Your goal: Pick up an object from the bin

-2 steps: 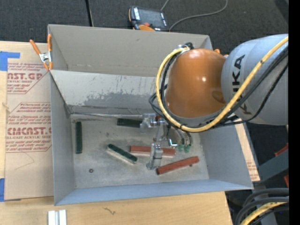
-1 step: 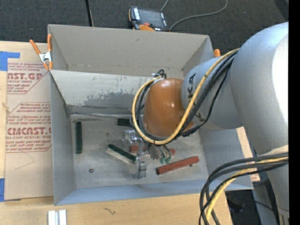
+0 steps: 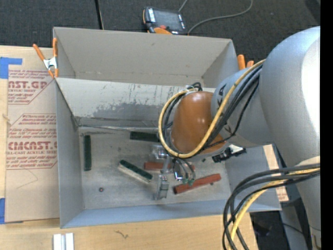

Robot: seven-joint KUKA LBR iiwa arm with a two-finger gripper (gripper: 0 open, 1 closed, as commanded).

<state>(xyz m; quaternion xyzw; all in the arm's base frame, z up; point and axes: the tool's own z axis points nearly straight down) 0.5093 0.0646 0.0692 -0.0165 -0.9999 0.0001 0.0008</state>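
The claw (image 3: 164, 185) is down low in the bin (image 3: 67, 139), close to the floor, a bit right of the middle and towards the near wall. From here I can't tell how wide it stands or whether it has anything in it; the arm's orange cover (image 3: 190, 121) and its yellow and black cables (image 3: 165, 120) hang right over it.

Nearest to the claw is a flat red-brown stick (image 3: 200, 183), lying almost level just to its right, one end by the claw. On the other side lies a slanted stick (image 3: 133, 171), dark green on top with a pale edge. A small brown piece (image 3: 152, 165) sits just above the claw.

Further back a dark green bar (image 3: 141, 136) lies near the back wall, and another dark green stick (image 3: 87, 152) lies well apart on the left.
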